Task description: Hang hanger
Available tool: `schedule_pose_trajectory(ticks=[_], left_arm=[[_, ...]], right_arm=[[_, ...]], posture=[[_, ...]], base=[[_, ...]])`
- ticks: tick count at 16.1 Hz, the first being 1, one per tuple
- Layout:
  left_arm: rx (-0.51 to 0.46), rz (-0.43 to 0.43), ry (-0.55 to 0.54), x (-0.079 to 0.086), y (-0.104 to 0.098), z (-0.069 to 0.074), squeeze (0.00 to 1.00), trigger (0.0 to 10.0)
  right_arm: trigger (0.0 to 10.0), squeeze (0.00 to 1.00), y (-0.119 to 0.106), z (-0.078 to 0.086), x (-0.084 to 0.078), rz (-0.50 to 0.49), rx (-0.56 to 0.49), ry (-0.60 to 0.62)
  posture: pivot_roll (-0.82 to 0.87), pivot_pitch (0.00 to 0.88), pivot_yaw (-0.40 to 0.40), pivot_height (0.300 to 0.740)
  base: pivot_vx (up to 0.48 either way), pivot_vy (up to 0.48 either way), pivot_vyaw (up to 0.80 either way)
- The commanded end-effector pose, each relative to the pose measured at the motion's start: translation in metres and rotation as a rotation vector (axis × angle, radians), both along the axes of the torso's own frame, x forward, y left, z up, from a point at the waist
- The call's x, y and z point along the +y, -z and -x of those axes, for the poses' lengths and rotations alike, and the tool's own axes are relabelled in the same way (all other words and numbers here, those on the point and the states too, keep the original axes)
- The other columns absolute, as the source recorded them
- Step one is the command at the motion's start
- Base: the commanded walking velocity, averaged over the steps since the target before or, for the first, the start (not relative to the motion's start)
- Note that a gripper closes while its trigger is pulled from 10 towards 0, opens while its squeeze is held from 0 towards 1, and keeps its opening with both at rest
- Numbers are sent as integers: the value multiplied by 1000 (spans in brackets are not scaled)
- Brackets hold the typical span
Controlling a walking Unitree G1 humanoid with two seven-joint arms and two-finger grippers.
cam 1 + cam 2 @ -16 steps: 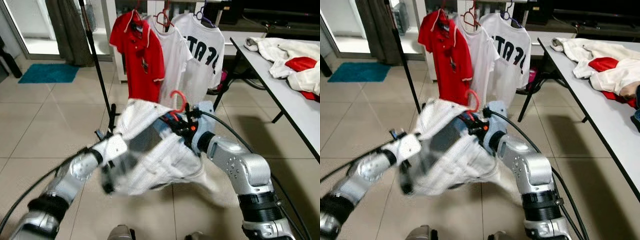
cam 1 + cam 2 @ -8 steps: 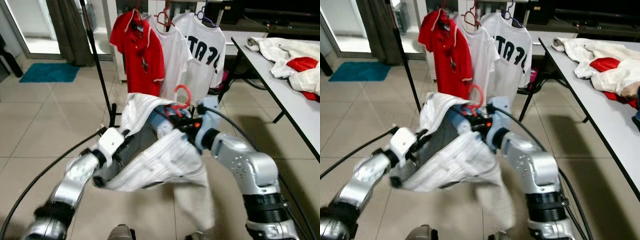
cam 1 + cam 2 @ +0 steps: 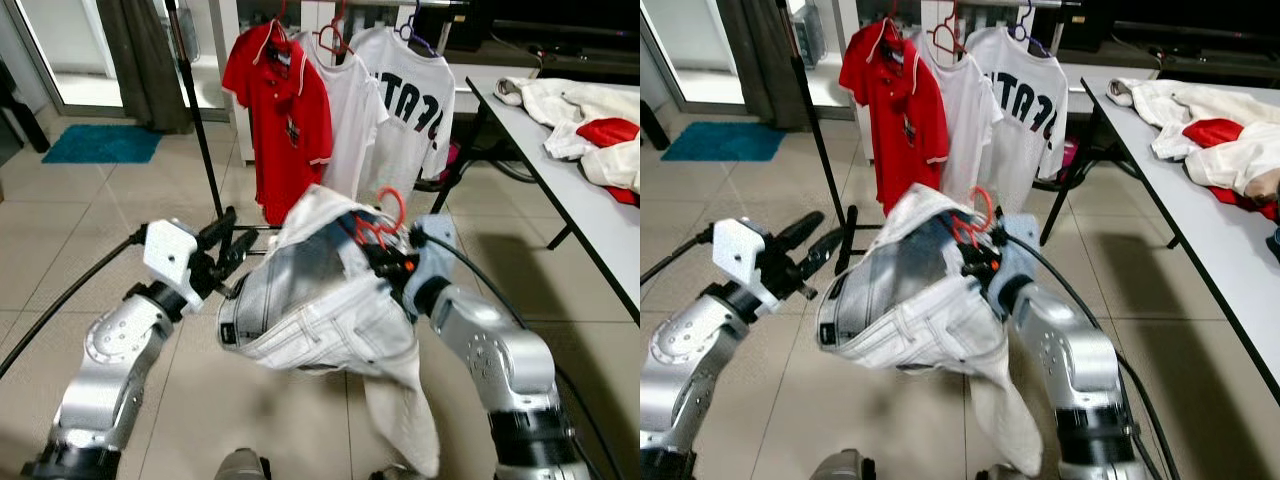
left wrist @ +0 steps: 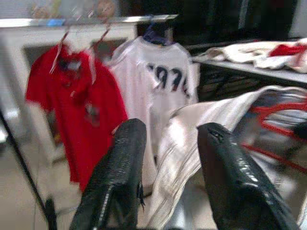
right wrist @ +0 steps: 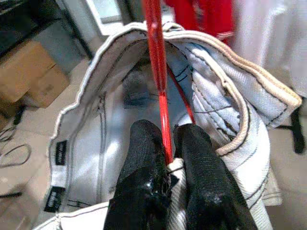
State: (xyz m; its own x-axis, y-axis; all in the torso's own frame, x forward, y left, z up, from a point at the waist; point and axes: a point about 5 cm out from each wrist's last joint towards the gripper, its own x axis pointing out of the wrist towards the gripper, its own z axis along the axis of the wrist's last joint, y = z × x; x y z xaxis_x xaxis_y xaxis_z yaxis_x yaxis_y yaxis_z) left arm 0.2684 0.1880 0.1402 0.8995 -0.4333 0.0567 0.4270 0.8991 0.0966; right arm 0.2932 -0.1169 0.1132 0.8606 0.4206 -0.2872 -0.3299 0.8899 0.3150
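The right gripper (image 5: 165, 167) is pinching the red hanger (image 3: 378, 222) between its fingers (image 5: 144, 158), holding it up in front of the robot with white jeans (image 3: 320, 310) draped over it; the left gripper (image 3: 232, 240) is hovering just beside the jeans' waistband, its fingers (image 4: 120, 163) spread and holding nothing; beyond, a red polo (image 3: 280, 115) and two white shirts (image 3: 400, 100) are hanging on a rack (image 3: 195, 110); clothes (image 3: 585, 120) are lying on the worktop (image 3: 590, 230) to the right.

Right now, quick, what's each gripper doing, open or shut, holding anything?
Left gripper: jaws open, holding nothing, beside the white garment.
Right gripper: jaws shut on the red hanger inside the garment.
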Motion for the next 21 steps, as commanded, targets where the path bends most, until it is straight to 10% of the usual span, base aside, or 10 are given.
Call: schedule_pose_trajectory(ticks=[1,2,5,11,21], left_arm=[[29,2,-90,7,5,2,165,10000],[45,-10,-140,10,10,6,0,10000],[37,90,-198,9,11,11,0,10000],[109,-21,-247,8,13,12,0,10000],[79,23,-261,-8,13,4,0,10000]], right_arm=[[1137,0,-10,-2,-10,12,-80,69],[10000,0,-9,0,-13,38,-80,95],[10000,0,-5,6,-17,72,-112,77],[10000,0,-7,2,8,53,-166,38],[10000,0,-9,1,-1,-43,-239,163]], posture=[[46,0,-27,705],[31,0,-28,705],[22,0,-30,705],[38,0,-43,705],[21,0,-14,705]], base=[[0,0,0],[0,0,0],[0,0,0],[351,0,533],[323,0,0]])
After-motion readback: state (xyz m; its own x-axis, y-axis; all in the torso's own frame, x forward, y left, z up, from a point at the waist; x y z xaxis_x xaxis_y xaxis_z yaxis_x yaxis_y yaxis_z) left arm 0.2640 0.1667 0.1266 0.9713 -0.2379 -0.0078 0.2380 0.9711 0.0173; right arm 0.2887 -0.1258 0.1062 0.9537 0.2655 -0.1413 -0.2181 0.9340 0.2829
